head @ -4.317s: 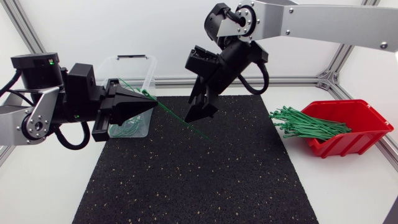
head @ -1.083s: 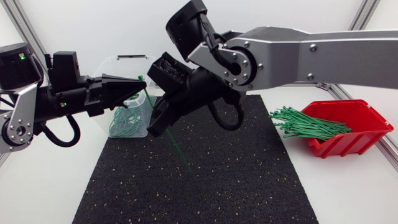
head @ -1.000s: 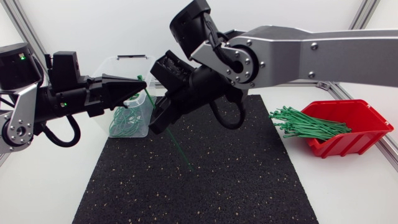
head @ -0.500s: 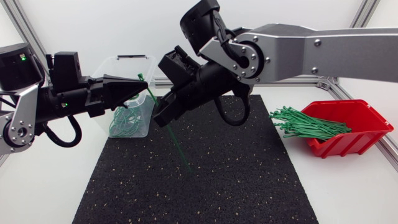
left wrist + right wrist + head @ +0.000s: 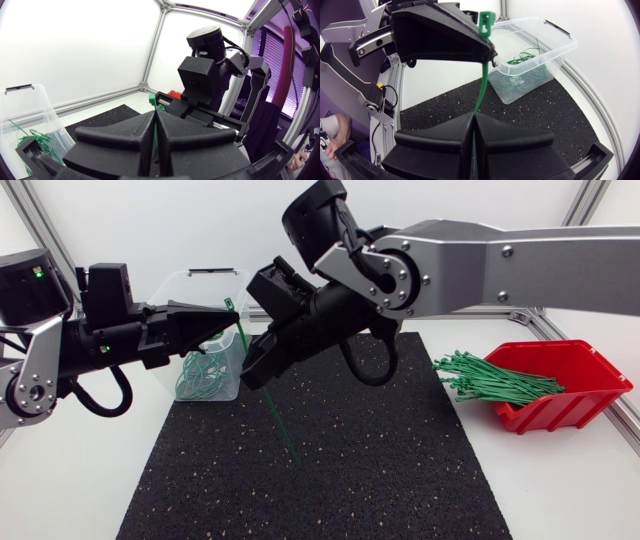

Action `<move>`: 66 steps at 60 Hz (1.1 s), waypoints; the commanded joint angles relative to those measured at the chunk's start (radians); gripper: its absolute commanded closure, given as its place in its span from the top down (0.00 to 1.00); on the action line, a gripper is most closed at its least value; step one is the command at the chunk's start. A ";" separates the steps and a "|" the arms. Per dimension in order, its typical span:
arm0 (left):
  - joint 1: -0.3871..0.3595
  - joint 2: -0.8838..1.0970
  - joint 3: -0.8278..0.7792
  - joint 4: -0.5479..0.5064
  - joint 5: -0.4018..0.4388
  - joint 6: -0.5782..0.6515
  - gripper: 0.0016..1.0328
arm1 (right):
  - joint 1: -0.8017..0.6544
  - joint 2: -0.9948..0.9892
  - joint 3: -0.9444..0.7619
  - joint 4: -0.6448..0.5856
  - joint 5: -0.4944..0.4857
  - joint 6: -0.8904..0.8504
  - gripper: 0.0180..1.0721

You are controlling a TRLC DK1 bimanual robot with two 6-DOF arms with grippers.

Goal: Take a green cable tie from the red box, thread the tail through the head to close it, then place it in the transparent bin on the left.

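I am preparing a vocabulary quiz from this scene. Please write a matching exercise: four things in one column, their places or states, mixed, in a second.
1. straight green cable tie
2. transparent plastic bin
3. red plastic box
4. black speckled mat

a. loose straight ties stick out
b. flat on the table
c. holds looped ties
d. gripped by left gripper and right gripper

Pairs: 1-d, 2-c, 3-a, 4-b

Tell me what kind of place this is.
Probably a robotics lab bench: the left gripper and right gripper are both shut on one green tie above a black mat, with a red box and a clear bin alongside.
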 commanded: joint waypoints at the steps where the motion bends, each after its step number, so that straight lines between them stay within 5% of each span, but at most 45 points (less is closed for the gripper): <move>1: -0.009 -0.004 -0.017 0.018 0.000 -0.016 0.03 | 0.015 0.026 -0.003 0.004 -0.001 0.009 0.05; 22: -0.003 -0.003 -0.011 0.014 0.000 -0.020 0.03 | 0.023 -0.005 -0.017 0.004 0.056 -0.019 0.06; 24: 0.000 -0.003 -0.007 0.009 0.000 -0.020 0.03 | 0.017 -0.010 -0.017 0.003 0.063 -0.026 0.14; 27: 0.009 -0.003 0.006 -0.011 0.002 -0.020 0.03 | 0.002 -0.017 -0.017 0.001 0.082 -0.037 0.49; 34: 0.034 0.008 0.029 -0.051 0.031 -0.013 0.03 | -0.037 -0.034 -0.006 -0.037 0.083 -0.074 0.65; 40: 0.047 0.019 0.056 -0.130 0.058 0.015 0.03 | -0.064 -0.054 -0.003 -0.075 0.085 -0.115 0.69; 53: 0.069 0.002 0.156 -0.486 0.060 0.261 0.03 | -0.101 -0.114 -0.020 -0.143 0.112 -0.203 0.69; 66: 0.084 -0.017 0.171 -0.531 0.060 0.274 0.03 | -0.098 -0.169 -0.066 -0.180 0.123 -0.244 0.70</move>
